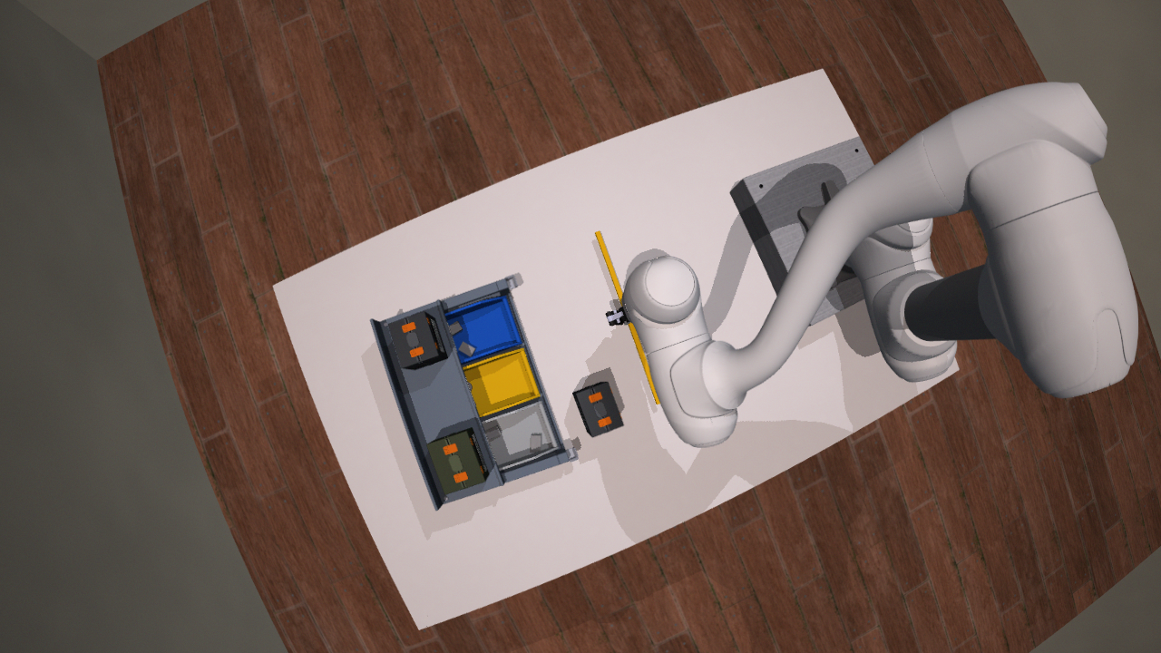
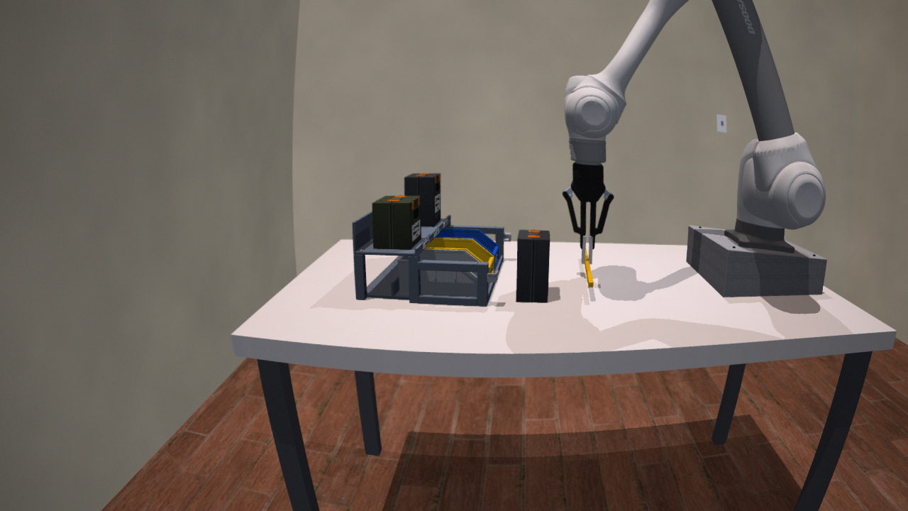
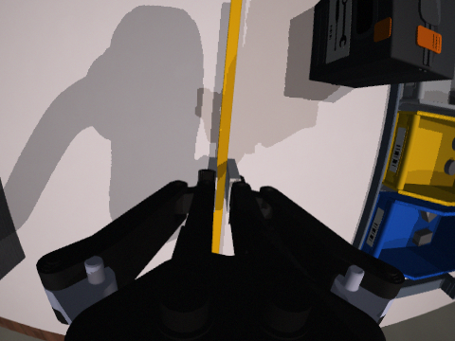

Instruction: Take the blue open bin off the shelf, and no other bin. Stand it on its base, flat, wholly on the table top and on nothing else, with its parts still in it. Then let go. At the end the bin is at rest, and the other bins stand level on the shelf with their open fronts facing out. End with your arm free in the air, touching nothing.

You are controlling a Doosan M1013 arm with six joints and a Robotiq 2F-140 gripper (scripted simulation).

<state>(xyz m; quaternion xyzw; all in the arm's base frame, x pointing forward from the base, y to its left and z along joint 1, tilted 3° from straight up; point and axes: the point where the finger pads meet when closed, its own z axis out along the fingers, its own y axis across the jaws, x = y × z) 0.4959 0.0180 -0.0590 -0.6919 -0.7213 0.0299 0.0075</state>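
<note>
The blue bin (image 1: 488, 325) (image 2: 474, 234) (image 3: 395, 242) sits at one end of the shelf (image 1: 435, 397) (image 2: 449, 299), with small grey parts in it. The yellow bin (image 1: 504, 381) (image 2: 458, 244) (image 3: 432, 142) is beside it, and the grey bin (image 1: 519, 436) (image 2: 441, 272) is at the other end. My gripper (image 1: 618, 316) (image 2: 587, 249) (image 3: 221, 170) points down, away from the shelf front. It is shut on a long yellow bar (image 1: 606, 256) (image 2: 590, 277) (image 3: 230, 71), held level at or just above the table top; exact contact is hard to tell.
A black case (image 1: 598, 409) (image 2: 532, 267) (image 3: 353, 44) stands on the table between the grey bin's end of the shelf and the bar. Another dark case (image 1: 414, 341) (image 2: 422, 198) and a green case (image 1: 456, 462) (image 2: 396, 222) stand on the shelf's upper deck behind the bins.
</note>
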